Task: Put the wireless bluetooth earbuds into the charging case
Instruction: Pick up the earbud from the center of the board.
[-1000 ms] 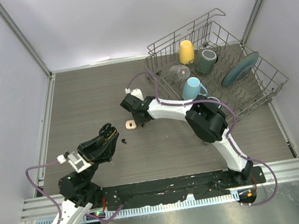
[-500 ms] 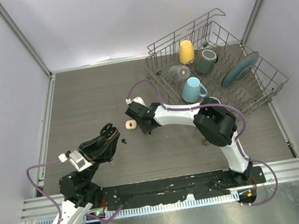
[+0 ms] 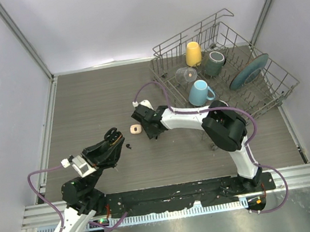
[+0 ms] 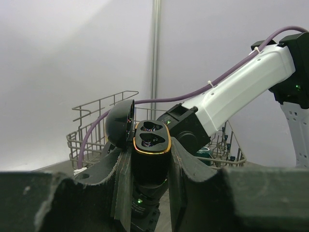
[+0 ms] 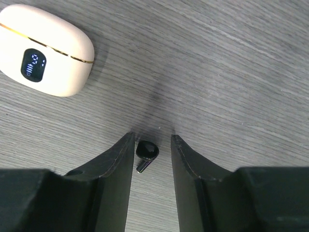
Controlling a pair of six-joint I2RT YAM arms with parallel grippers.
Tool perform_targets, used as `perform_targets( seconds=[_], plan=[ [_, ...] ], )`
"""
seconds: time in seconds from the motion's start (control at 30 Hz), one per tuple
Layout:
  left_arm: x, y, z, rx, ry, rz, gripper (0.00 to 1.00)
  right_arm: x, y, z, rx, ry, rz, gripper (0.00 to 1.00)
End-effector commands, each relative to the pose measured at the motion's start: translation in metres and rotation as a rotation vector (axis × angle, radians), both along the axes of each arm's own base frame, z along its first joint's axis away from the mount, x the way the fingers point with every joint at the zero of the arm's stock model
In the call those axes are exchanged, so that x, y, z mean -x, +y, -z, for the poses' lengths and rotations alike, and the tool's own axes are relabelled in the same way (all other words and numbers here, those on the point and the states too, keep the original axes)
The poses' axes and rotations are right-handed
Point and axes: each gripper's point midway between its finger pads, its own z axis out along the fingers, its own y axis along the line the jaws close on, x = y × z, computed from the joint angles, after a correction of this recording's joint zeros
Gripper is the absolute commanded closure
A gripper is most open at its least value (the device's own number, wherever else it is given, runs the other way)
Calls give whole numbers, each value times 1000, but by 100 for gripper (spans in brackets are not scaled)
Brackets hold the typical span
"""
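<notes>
A black charging case (image 4: 150,169) with a gold rim and its lid swung open stands between the fingers of my left gripper (image 4: 151,151), which is shut on it; both sockets look empty. In the top view this gripper (image 3: 110,138) hovers left of centre. My right gripper (image 5: 152,137) points down at the table with its jaws slightly open, and a black earbud (image 5: 146,151) lies on the wood between them, close to the left finger. In the top view the right gripper (image 3: 149,132) hides that earbud. Another black earbud (image 3: 128,145) lies between the two grippers.
A closed cream case (image 5: 46,50) with a lit display lies just beside the right gripper, cream case (image 3: 135,129) in the top view. A wire dish rack (image 3: 267,91) with mugs, a glass and a plate fills the back right.
The right gripper has moved a little way across the table, still beside the cream case, and its jaws have parted a little. The left arm has not moved.
</notes>
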Motion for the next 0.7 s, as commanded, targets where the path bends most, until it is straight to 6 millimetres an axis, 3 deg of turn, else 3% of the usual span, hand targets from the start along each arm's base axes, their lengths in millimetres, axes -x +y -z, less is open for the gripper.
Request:
perform_targets(
  seconds=[0.0,0.43,0.67],
  plan=[
    [-6,-1,28,-18,10,-18,100,12,-14,6,46,44,49,58],
    [-7,-1,29,-18,14,-24,100,10,-19,2,1,24,242,58],
    [-8,-1,30,-20,21,-26,100,12,-19,5,-4,31,264,63]
  ],
)
